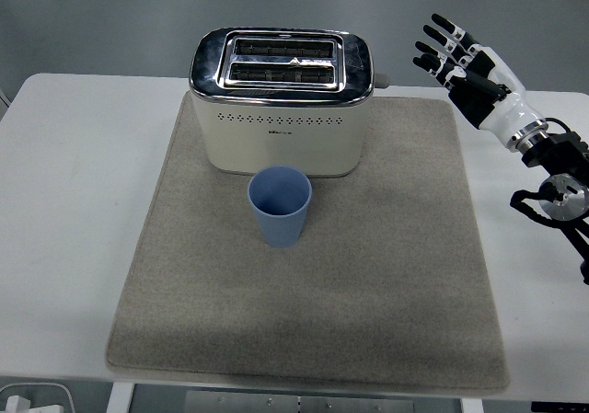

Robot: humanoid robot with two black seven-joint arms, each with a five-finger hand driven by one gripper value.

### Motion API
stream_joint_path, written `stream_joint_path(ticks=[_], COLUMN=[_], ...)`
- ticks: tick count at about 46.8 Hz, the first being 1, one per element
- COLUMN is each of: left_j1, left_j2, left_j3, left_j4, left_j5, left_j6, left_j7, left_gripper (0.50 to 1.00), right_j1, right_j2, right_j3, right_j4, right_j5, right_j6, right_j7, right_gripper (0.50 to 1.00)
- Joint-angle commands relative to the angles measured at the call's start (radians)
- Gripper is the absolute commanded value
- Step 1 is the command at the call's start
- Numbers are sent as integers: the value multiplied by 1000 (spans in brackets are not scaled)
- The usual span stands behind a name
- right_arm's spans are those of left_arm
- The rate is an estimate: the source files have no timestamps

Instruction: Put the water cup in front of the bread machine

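A blue water cup [280, 205] stands upright on the grey mat [386, 275], just in front of the cream bread machine [282, 102] with its chrome top and two slots. My right hand [457, 58] hangs in the air to the right of the bread machine, over the mat's far right corner. Its fingers are spread and hold nothing. It is well apart from the cup. The left arm does not show.
The mat lies on a white table [74, 183]. The bread machine's lever knob [380, 81] sticks out on its right side, near my right hand. A white object [28, 399] shows below the table's near left edge.
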Motion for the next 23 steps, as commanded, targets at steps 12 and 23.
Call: stream_joint_path(ticks=[12,23], left_j1=[0,0], left_j2=[0,0], left_j3=[0,0], left_j4=[0,0], left_j5=[0,0], left_j6=[-1,0], left_j7=[0,0], left_gripper=[1000,1000], right_j1=[4,16], right_j2=[3,29], right_j3=[3,10], right_j4=[-22,-87], right_j5=[218,315], right_j6=[-33,-58], right_j7=[-124,-122], right_gripper=[926,926])
